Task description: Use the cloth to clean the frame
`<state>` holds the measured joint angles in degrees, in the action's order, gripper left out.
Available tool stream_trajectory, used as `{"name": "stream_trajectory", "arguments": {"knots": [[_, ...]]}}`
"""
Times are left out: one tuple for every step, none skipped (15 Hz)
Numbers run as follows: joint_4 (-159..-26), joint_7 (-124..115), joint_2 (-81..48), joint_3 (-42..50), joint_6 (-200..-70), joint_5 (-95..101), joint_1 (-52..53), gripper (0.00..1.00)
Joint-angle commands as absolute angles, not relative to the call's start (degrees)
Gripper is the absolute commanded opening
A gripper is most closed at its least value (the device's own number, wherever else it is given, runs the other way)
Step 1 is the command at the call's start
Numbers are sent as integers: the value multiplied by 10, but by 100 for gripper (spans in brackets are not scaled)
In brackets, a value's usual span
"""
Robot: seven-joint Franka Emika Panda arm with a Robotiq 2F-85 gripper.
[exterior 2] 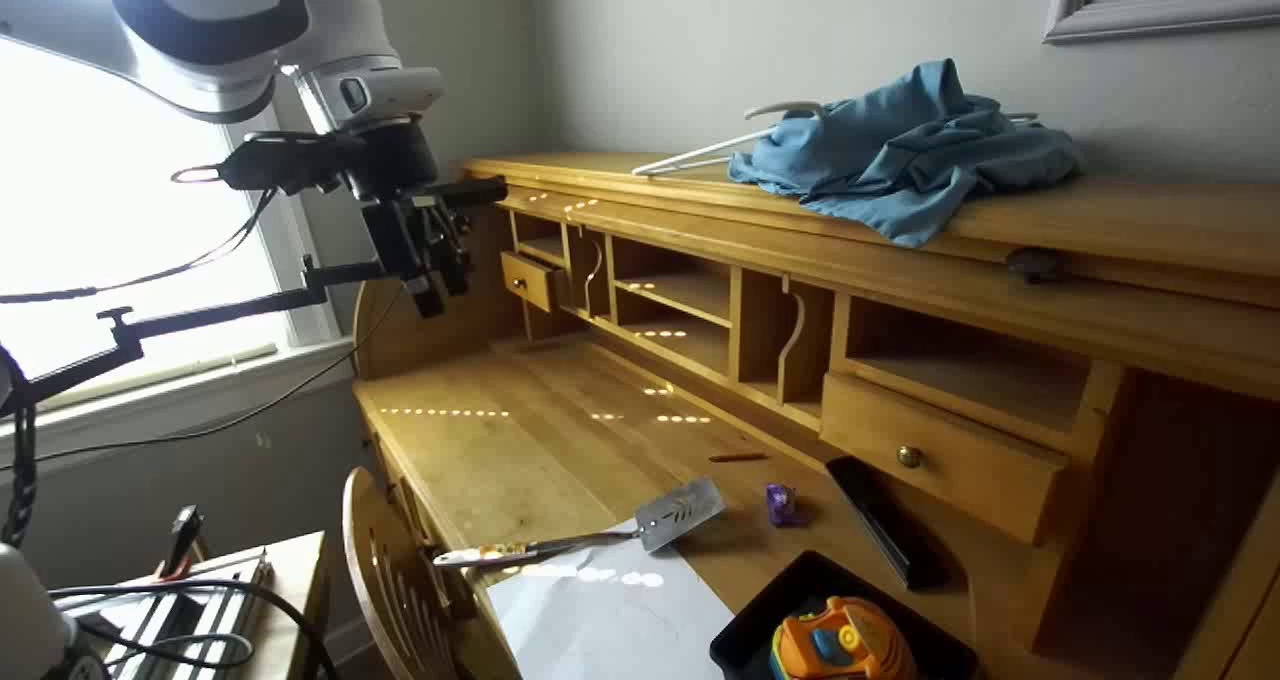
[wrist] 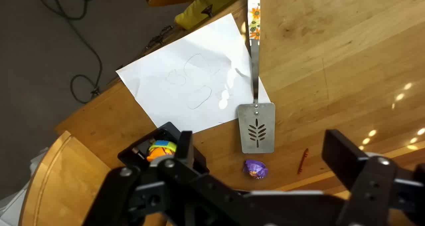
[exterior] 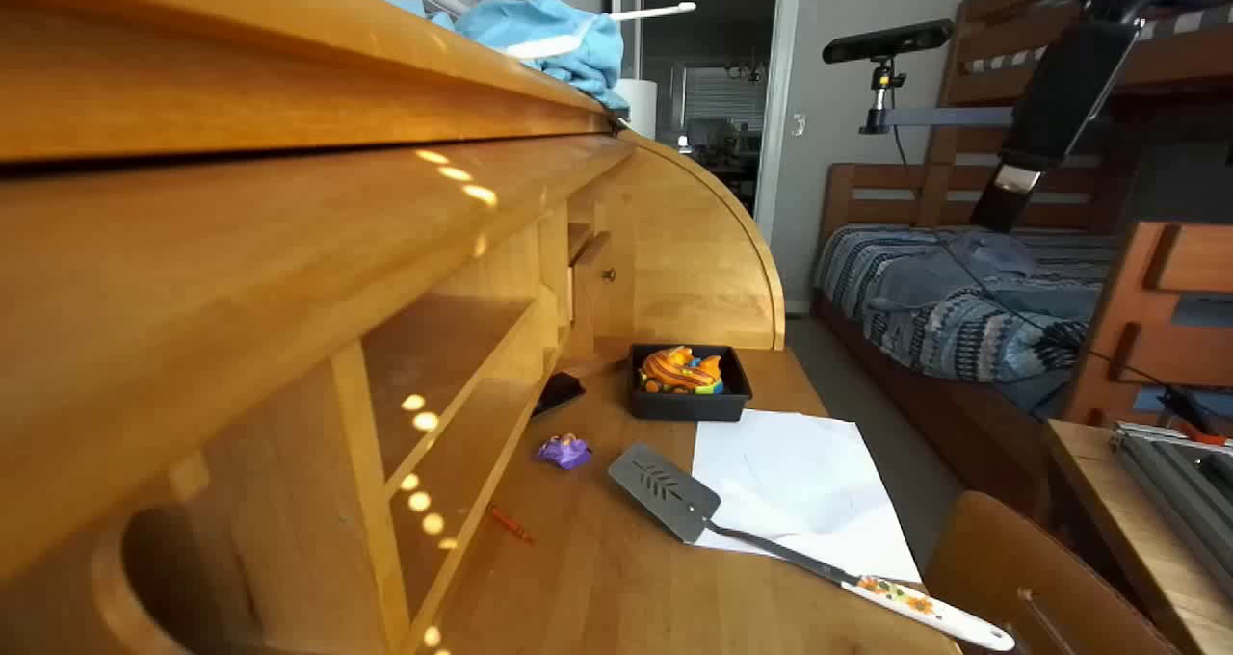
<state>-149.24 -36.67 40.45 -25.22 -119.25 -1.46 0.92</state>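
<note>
1. The blue cloth [exterior 2: 910, 150] lies rumpled on the top ledge [exterior 2: 1180, 210] above the counter [exterior 2: 470, 460], one fold drooping over the front edge. A white hanger [exterior 2: 705, 150] runs in among the folds; whether it is caught inside cannot be told.
2. The cloth looks thin, so it should handle as light, limp and hard to damage, with little tendency to slip once bunched. A shallow pinch may catch just one layer.
3. The raised peak near its middle seems the best hold, giving a thick wad for wiping; the drooping fold is a fallback. The stiff hanger could come along and knock the frame [exterior 2: 1165, 18], so a slow lift is wise.
4. The frame hangs on the wall [exterior 2: 720, 50] above the ledge, partly out of view.
5. The end effector [wrist: 260, 149] has its fingers [wrist: 342, 159] spread wide, holding nothing; the spatula [wrist: 256, 128] seen between them in the wrist view lies on the counter below.
6. The arm [exterior 2: 220, 20] reaches in from beside the window [exterior 2: 130, 220], fingers pointing downward, well apart from the cloth. Reaching it probably calls for a rise and a swing toward the wall.
</note>
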Motion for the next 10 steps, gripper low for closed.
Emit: {"name": "stream_trajectory", "arguments": {"knots": [[-1491, -376, 400, -239, -1191, -3, 23, 100], [-1489, -377, 404, -237, -1193, 0, 20, 100], [-1487, -378, 407, -234, -1193, 4, 19, 100], [-1484, -379, 411, -228, -1193, 4, 16, 100], [-1482, -382, 414, -223, -1194, 3, 14, 100], [-1479, -374, 413, -217, -1189, -1, 19, 100], [-1483, -373, 403, -220, -1191, -1, 22, 100], [-1482, -373, 403, -217, -1191, -2, 21, 100], [-1482, -373, 402, -216, -1191, -2, 22, 100], [-1482, -373, 401, -216, -1191, -2, 22, 100]]}}
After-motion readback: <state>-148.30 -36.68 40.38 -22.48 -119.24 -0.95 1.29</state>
